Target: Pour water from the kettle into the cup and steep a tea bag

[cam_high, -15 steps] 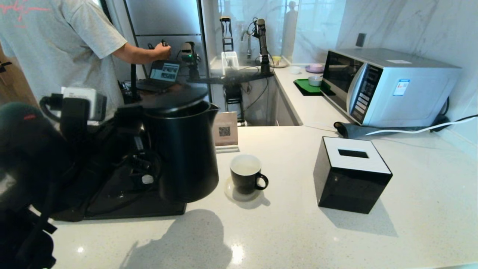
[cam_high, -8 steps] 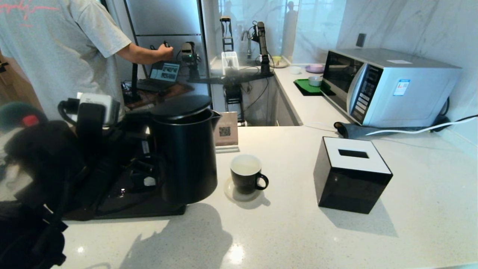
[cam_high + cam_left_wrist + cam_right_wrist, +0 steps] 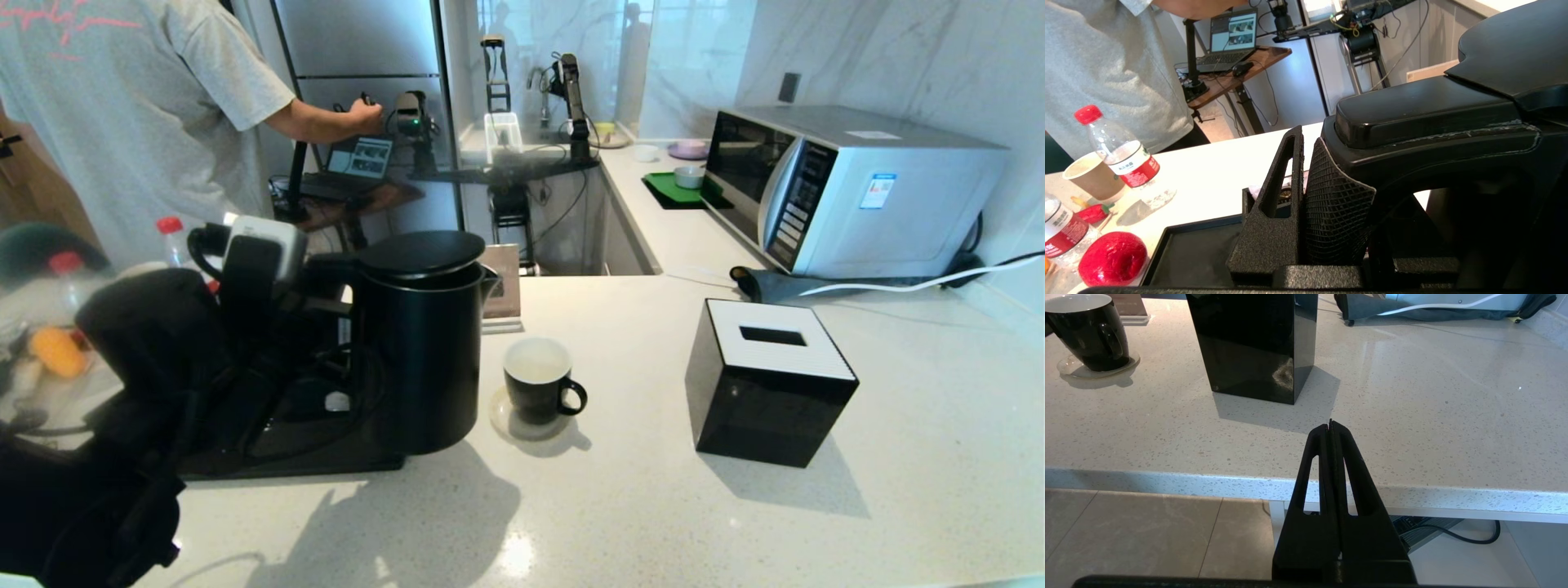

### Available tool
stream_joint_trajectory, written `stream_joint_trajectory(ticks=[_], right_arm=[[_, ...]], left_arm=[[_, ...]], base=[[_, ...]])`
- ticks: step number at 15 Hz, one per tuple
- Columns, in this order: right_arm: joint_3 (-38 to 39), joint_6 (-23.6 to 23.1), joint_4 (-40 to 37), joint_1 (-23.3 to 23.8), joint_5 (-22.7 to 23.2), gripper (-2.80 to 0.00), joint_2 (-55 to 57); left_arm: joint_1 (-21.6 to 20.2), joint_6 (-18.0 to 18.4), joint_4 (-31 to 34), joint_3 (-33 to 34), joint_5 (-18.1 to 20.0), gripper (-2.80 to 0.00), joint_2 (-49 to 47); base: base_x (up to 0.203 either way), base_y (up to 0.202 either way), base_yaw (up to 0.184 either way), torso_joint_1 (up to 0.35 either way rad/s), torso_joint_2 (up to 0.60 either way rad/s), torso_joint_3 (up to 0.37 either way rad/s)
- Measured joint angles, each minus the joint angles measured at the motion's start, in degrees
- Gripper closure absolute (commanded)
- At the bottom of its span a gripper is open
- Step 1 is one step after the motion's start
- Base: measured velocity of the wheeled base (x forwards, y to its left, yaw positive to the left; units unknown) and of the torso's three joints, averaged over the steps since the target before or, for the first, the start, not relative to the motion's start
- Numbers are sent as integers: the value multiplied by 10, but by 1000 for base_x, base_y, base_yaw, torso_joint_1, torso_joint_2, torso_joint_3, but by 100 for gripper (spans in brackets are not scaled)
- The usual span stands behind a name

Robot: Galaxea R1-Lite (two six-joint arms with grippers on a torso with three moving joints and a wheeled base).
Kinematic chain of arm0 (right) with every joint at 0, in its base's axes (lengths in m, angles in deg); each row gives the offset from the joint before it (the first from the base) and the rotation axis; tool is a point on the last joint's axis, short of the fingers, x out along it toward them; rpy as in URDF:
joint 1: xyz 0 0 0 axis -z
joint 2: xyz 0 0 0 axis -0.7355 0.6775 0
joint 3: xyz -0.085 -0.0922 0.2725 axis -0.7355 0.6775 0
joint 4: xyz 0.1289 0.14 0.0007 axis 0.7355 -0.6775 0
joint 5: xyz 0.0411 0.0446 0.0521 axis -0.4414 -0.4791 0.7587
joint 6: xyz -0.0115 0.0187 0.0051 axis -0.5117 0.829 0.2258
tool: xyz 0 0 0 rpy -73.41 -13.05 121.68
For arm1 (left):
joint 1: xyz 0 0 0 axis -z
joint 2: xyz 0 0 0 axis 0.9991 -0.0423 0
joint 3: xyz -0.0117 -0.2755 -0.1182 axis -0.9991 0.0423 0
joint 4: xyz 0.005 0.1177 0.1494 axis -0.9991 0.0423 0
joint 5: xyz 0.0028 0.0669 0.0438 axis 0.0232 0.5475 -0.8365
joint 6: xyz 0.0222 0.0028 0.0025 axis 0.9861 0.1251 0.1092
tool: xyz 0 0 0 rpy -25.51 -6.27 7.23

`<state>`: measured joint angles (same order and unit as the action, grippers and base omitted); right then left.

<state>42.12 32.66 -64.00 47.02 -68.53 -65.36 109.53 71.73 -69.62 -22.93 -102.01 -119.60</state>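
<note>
The tall matte-black cylindrical kettle is held upright by its loop handle in the left gripper, whose textured black fingers are clenched on the handle. Its base is seen at the edge of a flat black tray on the pale speckled stone counter. The small glossy black cup with a white inside is set on a clear round coaster just beside the kettle, its handle turned towards a black square tissue box with a white top. The right gripper is parked at the counter's front edge, its fingers pressed together on nothing.
</note>
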Motion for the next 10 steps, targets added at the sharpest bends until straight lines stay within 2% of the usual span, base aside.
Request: stream_joint_trajectory(ticks=[3, 10], right_arm=[[0, 0, 0, 0, 0, 0, 0], [0, 0, 0, 0, 0, 0, 0]], left_arm=[[3, 22, -1, -12, 0, 0, -16], [12, 41, -4, -32, 0, 0, -50]], base=[[0, 0, 0, 0, 0, 0], [0, 0, 0, 0, 0, 0]])
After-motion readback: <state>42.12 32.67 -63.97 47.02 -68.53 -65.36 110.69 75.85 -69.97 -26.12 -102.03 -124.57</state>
